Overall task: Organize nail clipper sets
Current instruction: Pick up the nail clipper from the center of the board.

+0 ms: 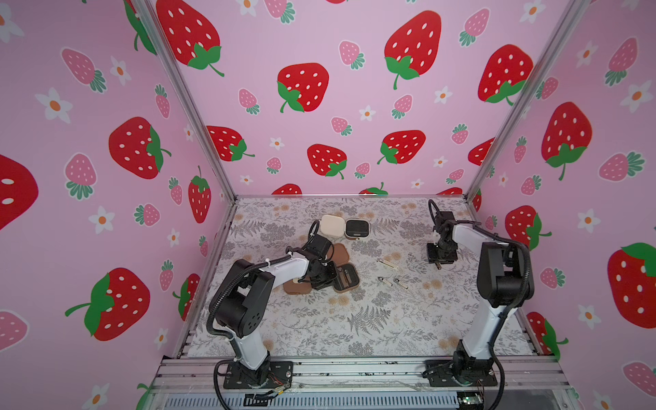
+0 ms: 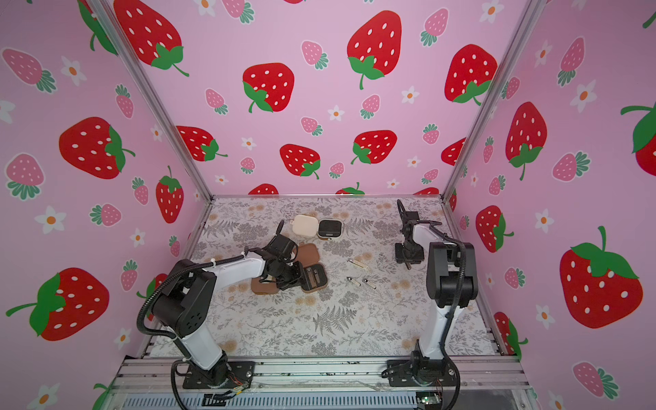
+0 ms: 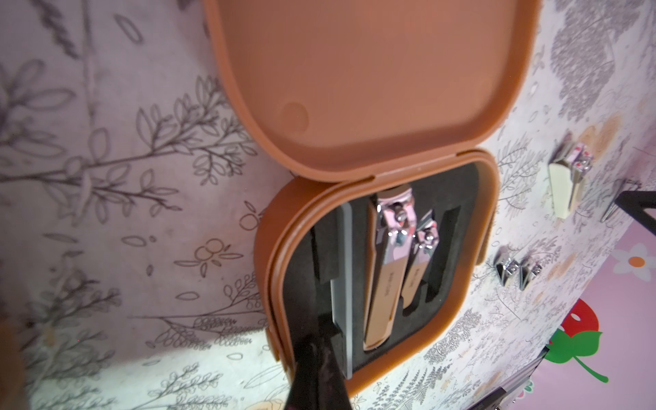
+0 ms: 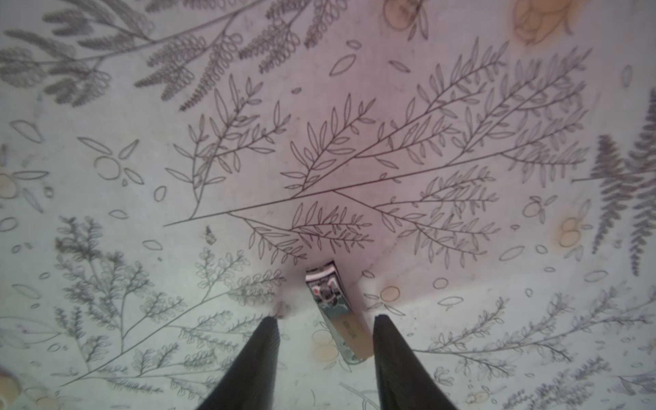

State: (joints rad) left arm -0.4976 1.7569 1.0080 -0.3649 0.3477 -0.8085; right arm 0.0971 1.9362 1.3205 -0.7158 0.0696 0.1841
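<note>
Right gripper point(image 4: 326, 318) low in the middle of the right wrist view, jaws partly apart and gripping nothing yet. Straddling a loose nail clipper point(image 4: 337, 316) flat on the floral worktop point(image 4: 355, 159), skewed and off-centre: well clear of the finger on the frame's left, just beside the one on the right.

Left gripper point(image 3: 317, 365) at the bottom edge of the left wrist view, closed tight with nothing visible between the jaws. Tip over the black insert of the open brown case point(image 3: 269, 284), next to the grey file point(image 3: 342, 284). Pressing or only hovering: cannot tell. Two clippers point(image 3: 387, 269) already seated in the slots, lid point(image 3: 355, 71) thrown back toward the top of the frame. In a top view, that case point(image 1: 346, 277) just below the worktop's centre, a closed brown case point(image 1: 298, 285) to its left, a cream case point(image 1: 332, 225) lying open above, more loose tools point(image 1: 387, 263) to its right.

Likely trouble on closing: uneven contact, so a twist or a skid out of the jaws. Slick, thin metal lying flat, so fingertips scraping the worktop or riding over the top. Further risk at delivery: narrow free slot tight against the seated clippers, easy to knock one loose. Left arm low over the case, inviting a clash. Light case apt to slide or flip its lid under a careless nudge.
</note>
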